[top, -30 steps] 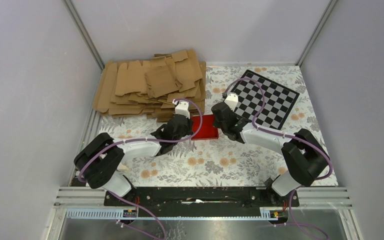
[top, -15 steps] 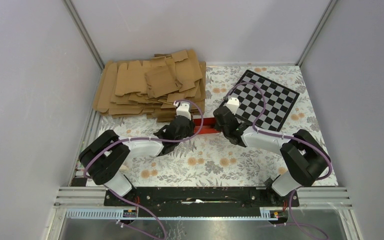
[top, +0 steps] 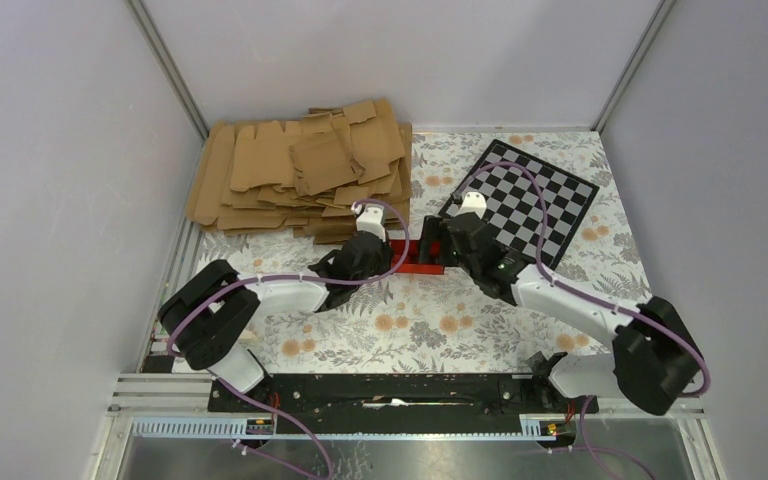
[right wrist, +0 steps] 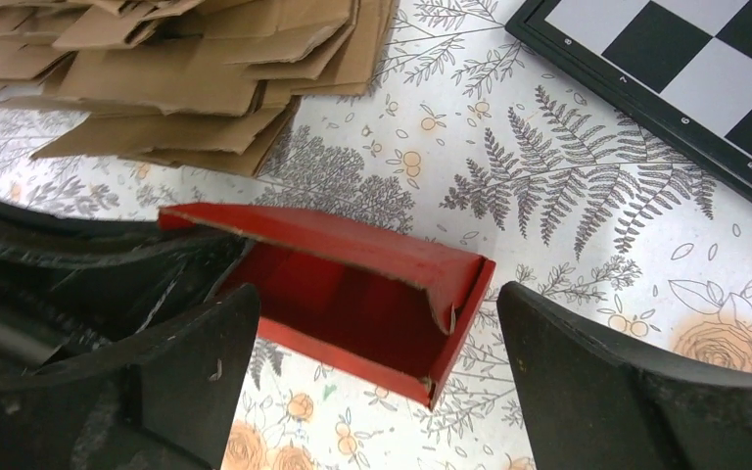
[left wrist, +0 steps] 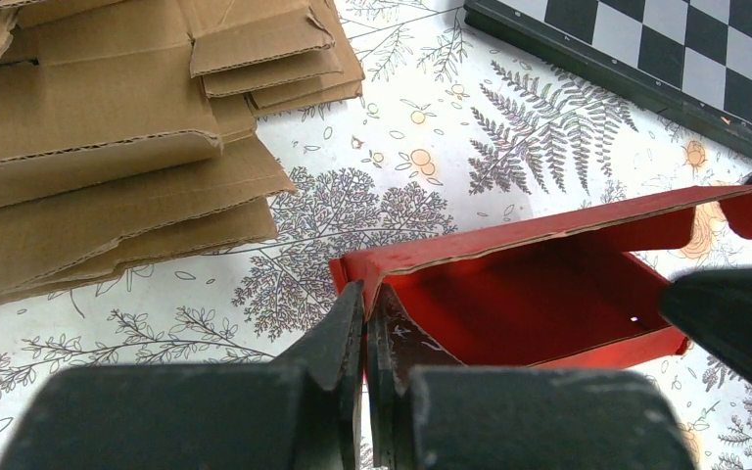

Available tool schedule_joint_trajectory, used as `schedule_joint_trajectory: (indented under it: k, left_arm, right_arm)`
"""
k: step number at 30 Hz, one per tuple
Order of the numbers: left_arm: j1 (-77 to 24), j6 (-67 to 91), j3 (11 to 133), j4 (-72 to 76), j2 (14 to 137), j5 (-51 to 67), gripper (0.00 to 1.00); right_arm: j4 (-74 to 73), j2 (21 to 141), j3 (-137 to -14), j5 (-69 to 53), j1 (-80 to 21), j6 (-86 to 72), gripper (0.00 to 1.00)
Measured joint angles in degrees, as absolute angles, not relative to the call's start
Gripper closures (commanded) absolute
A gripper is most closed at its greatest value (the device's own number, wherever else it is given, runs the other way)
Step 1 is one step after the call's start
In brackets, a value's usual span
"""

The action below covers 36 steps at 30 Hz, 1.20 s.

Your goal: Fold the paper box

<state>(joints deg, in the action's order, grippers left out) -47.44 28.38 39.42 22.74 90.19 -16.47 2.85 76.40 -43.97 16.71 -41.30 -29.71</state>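
The red paper box (top: 412, 256) lies mid-table as a partly formed open tray, its hollow side facing the arms. My left gripper (top: 384, 262) is shut on the box's left end wall, and the pinched card (left wrist: 548, 284) shows between the two fingers of the left gripper (left wrist: 364, 305). My right gripper (top: 440, 250) stands wide open at the box's right end. In the right wrist view the right gripper (right wrist: 377, 299) has one finger (right wrist: 196, 352) below the box (right wrist: 352, 284) and the other finger (right wrist: 597, 372) off to its right, neither pressing on it.
A heap of brown cardboard blanks (top: 300, 175) fills the back left, close behind the box. A black-and-white checkered board (top: 532, 200) lies at the back right. A floral cloth (top: 430, 325) covers the table, with grey walls on three sides.
The right gripper has let go of the box and opened wide, and it has moved up. The box has tipped up, so it shows as a thinner strip from above.
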Motion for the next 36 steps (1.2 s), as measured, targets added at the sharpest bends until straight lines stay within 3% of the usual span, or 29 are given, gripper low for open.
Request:
schedule_joint_trajectory:
  k: [7, 25, 27, 31, 36]
  left_arm:
    - [-48.0, 27.8, 39.9, 22.2, 90.2, -16.0, 1.0]
    - [-48.7, 22.3, 39.9, 22.3, 90.2, -13.1, 1.0]
    - [-48.8, 21.9, 39.7, 22.7, 90.2, -12.0, 1.0]
    - [-48.9, 21.2, 39.7, 22.9, 90.2, -10.4, 1.0]
    - [-48.9, 21.0, 39.7, 22.9, 90.2, -9.5, 1.0]
  right_arm:
    - [-1.3, 69.4, -43.1, 12.3, -41.3, -23.8, 0.0]
    - [-7.0, 72.0, -45.8, 1.5, -41.3, -7.5, 0.23]
    - [-7.0, 72.5, -45.8, 0.9, -41.3, -7.3, 0.27]
    - [-6.9, 72.6, -45.8, 0.3, -41.3, -7.0, 0.46]
    - [-6.8, 72.6, -45.8, 0.1, -41.3, -6.8, 0.62]
